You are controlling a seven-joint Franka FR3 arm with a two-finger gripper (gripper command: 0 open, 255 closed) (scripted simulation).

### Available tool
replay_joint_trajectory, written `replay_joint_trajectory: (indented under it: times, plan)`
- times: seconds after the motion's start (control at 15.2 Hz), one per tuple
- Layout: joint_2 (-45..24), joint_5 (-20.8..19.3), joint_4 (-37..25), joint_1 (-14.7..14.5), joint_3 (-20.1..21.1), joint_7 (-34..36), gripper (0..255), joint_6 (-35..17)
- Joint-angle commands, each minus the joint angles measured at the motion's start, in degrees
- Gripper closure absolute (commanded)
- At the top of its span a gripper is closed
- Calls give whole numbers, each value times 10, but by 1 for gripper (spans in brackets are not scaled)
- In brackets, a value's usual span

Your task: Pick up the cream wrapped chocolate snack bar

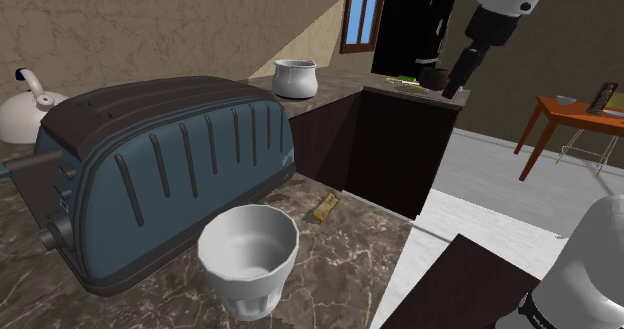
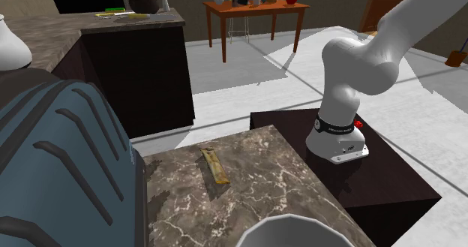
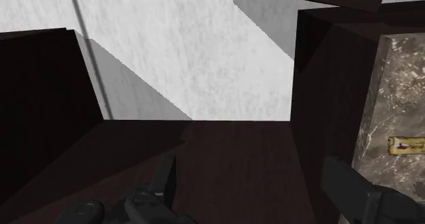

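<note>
Well, the dark marbled counter (image 2: 255, 185) is the biggest thing, and a bulky blue toaster (image 1: 170, 177) takes up the shoulder view's left of it. The white arm (image 2: 352, 65) rises from its stand at the second exterior view's right. A white cup (image 1: 248, 252) stands near the toaster. The gripper (image 3: 250, 165) hangs with its fingers wide apart, holding nothing. The tan-wrapped snack bar (image 2: 214, 165) lies flat near the counter's far edge, apart from cup and toaster.

text: none legible | arm base band (image 2: 337, 127): white marks, perhaps lettering, unreadable
</note>
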State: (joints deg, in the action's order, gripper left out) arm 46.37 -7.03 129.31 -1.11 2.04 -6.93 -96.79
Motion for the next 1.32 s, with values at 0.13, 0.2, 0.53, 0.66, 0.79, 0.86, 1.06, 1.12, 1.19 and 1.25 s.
replay_joint_trajectory:
  times: [0.13,0.2,0.53,0.66,0.79,0.86,1.06,1.12,1.19,1.25]
  plan:
    - [13,21,27,11,28,69,0,-3]
    - [18,32,39,16,43,104,0,-5]
    - [25,96,81,39,120,279,0,-20]
    - [19,123,90,49,153,349,0,-29]
    - [7,150,93,58,186,419,0,-41]
    - [0,164,94,64,203,454,0,-47]
    - [-30,201,87,85,255,558,0,-70]
    - [-43,212,83,92,273,593,0,-79]
    - [-56,223,78,101,291,627,0,-88]
    - [-71,232,72,110,308,662,0,-98]
